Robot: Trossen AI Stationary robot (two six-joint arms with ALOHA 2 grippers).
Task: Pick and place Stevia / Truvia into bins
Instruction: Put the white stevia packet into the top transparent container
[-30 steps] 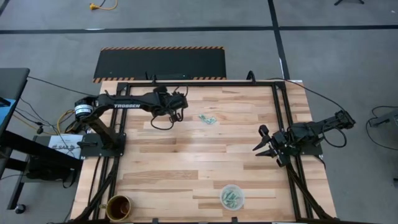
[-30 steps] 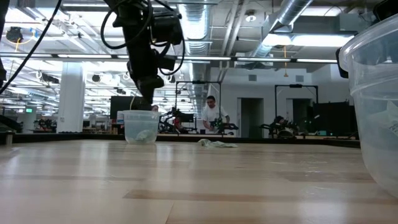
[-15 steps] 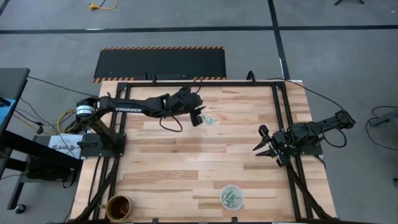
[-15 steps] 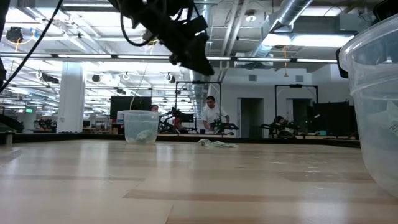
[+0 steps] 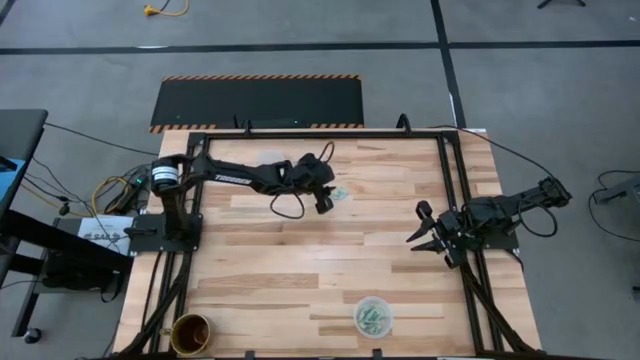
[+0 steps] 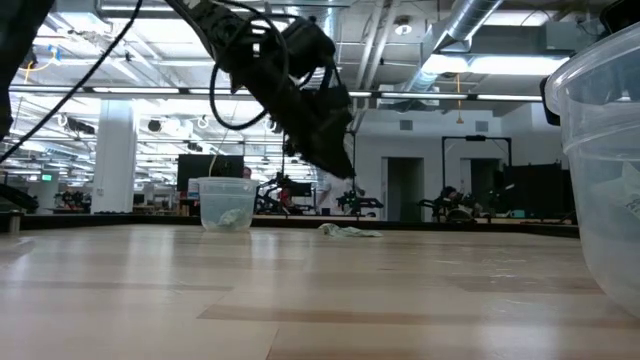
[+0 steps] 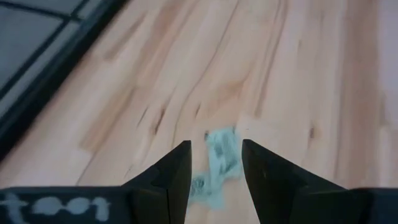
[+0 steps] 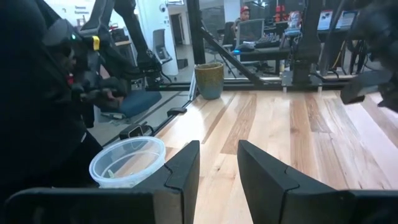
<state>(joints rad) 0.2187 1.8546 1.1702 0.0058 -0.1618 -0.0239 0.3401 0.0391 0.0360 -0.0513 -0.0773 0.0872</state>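
A small pile of pale green and white Stevia packets (image 5: 336,192) lies flat on the wooden table's far middle; it also shows in the low view (image 6: 350,231). My left gripper (image 5: 325,201) is open and hangs above the pile's left side, touching nothing. In the left wrist view the packets (image 7: 221,160) show between and past its fingertips (image 7: 214,144). One clear cup (image 6: 225,204) stands at the far left, partly hidden under my left arm in the high view. The other clear cup (image 5: 375,317) holds packets near the front edge. My right gripper (image 5: 421,235) is open and empty at the table's right edge.
A brown dark-rimmed cup (image 5: 190,333) stands at the table's near left corner. Black frame rails (image 5: 455,200) run along the table's sides. Bare wood lies between the pile and the near clear cup (image 8: 127,163).
My left gripper has gone from above the far left clear cup toward the table's right edge, to above the packet pile, tipping its fingers away from straight down. The packets and cups have stayed in place.
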